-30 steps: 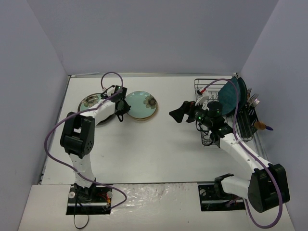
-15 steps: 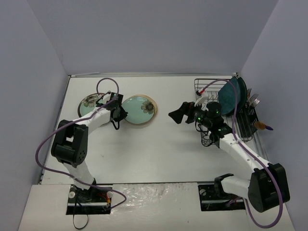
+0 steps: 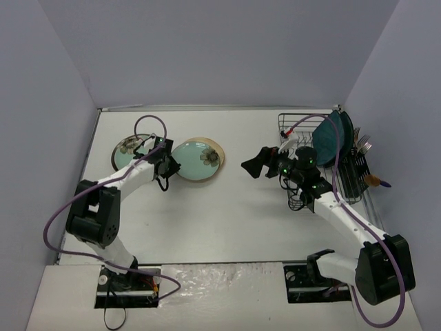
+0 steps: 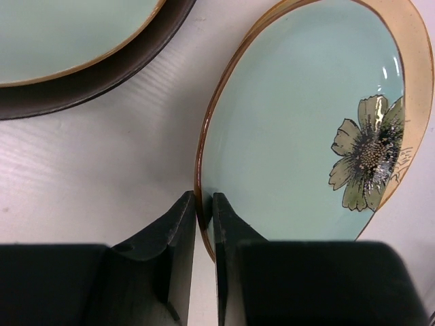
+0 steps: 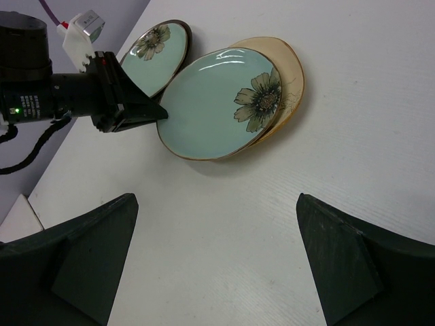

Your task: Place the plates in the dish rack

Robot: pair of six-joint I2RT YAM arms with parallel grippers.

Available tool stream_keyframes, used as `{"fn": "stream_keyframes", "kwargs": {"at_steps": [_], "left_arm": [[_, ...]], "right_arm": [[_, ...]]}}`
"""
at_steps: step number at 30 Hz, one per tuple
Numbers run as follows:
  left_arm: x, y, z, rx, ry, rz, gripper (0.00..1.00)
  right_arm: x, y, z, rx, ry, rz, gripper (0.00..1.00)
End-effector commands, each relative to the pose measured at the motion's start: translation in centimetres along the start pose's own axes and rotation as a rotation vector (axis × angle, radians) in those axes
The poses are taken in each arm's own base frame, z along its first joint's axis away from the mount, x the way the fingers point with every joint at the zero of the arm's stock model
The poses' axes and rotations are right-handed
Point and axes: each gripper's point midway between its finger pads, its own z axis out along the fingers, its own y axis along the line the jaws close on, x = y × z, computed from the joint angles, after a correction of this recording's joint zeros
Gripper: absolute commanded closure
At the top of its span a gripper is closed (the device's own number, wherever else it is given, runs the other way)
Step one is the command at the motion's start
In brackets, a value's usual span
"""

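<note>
Left gripper [image 4: 202,209] was pinched narrow on the rim of the tan-rimmed mint plate [image 4: 292,136], one finger on each side of the edge. A second earlier that plate had lain flat. Now it was tipped up on the gripped side and drawn a little toward the arm, uncovering the cream plate [image 5: 293,75] it had sat on. The dark-rimmed mint plate [image 3: 127,148] lay just beside them on the table [image 3: 227,221], unmoved. Right gripper [image 3: 252,164] hung wide open and empty between the plates and the dish rack [image 3: 293,127], where it had been all second. Two teal plates [image 3: 331,141] stood in the rack. The grip looked secured, with three plates still to load, and the left gripper letting go of the plate seemed the likely next step.
</note>
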Motion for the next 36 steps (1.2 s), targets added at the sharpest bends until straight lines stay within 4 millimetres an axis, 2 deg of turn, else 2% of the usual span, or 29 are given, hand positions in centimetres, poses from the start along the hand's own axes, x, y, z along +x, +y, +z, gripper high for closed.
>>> {"fn": "stream_keyframes", "kwargs": {"at_steps": [1,8,19,30,36], "left_arm": [[-2.7,-1.3,-3.0,0.054,-0.076,-0.012,1.0],[-1.8,-0.4,-2.5,0.046,-0.054,-0.024,1.0],[-0.8,1.1,-1.7,0.037,-0.031,-0.057,0.87],[-1.2,0.5,-1.5,0.064,-0.035,-0.072,0.65],[-1.7,-0.4,-1.3,0.102,-0.048,-0.095,0.61]], "right_arm": [[-1.6,1.2,0.2,-0.044,-0.057,-0.051,0.0],[-1.5,1.2,0.1,-0.044,-0.054,-0.051,0.0],[-1.3,1.3,0.4,-0.05,-0.049,-0.045,0.0],[-0.8,1.2,0.5,-0.053,-0.033,-0.04,0.0],[-0.7,1.2,0.7,-0.054,-0.028,-0.041,0.0]]}}
